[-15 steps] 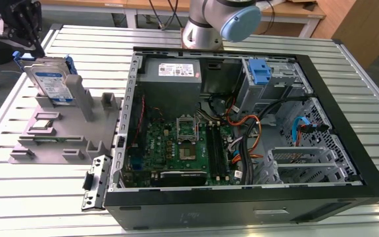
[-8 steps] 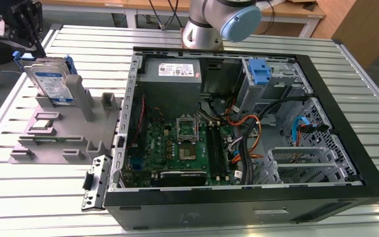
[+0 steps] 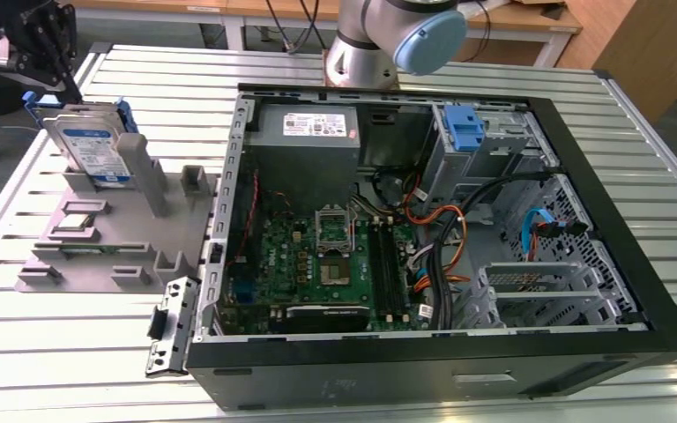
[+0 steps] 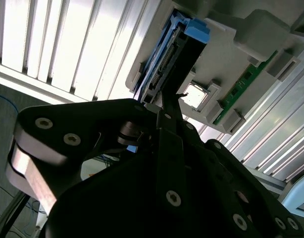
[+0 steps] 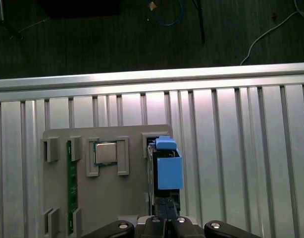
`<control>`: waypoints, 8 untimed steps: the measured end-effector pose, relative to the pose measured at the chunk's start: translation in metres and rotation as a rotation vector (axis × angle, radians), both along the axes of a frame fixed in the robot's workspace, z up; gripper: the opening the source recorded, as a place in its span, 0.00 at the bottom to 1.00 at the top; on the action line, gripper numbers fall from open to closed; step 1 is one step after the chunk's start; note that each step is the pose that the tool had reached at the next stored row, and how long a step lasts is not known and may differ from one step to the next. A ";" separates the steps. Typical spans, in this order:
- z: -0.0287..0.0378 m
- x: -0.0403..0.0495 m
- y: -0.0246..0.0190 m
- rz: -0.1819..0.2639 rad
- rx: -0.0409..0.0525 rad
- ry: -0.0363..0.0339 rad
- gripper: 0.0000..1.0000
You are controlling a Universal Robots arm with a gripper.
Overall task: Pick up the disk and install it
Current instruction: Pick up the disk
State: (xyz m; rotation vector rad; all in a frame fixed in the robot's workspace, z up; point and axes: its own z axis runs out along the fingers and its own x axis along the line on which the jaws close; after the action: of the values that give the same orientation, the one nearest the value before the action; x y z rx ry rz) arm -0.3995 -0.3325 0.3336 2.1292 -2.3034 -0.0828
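Slatted metal table: the disk stands on edge in a grey holder beside the open computer case. The gripper hangs at its upper end; the jaws are shut on nothing. We judge the disk rigid, fairly heavy and shock-sensitive, best held by the blue rails.

**Colours and Patterns on the Bench**

The disk is seen in silver, faced with a white-and-blue label and edged with blue rails. The holder beneath it is cast in plain light grey. The table is finished in pale silver metal and ribbed with parallel slats. The gripper is coloured black and dotted with silver screw heads. The computer case is framed in black. A green circuit board is crossed by black slots. The power-supply box is grey and is marked with a white label. A blue latch, orange wires and a blue cable are also shown. The arm is silver-grey and is capped in light blue.
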 end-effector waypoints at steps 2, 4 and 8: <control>0.0000 0.0000 0.0000 0.000 0.0001 -0.0001 0.10; 0.0000 0.0000 0.0000 0.000 0.0001 -0.0001 0.10; -0.0001 0.0000 0.0000 0.000 0.0001 -0.0001 0.11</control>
State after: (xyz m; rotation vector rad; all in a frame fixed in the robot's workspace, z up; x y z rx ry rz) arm -0.3995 -0.3325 0.3335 2.1293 -2.3035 -0.0828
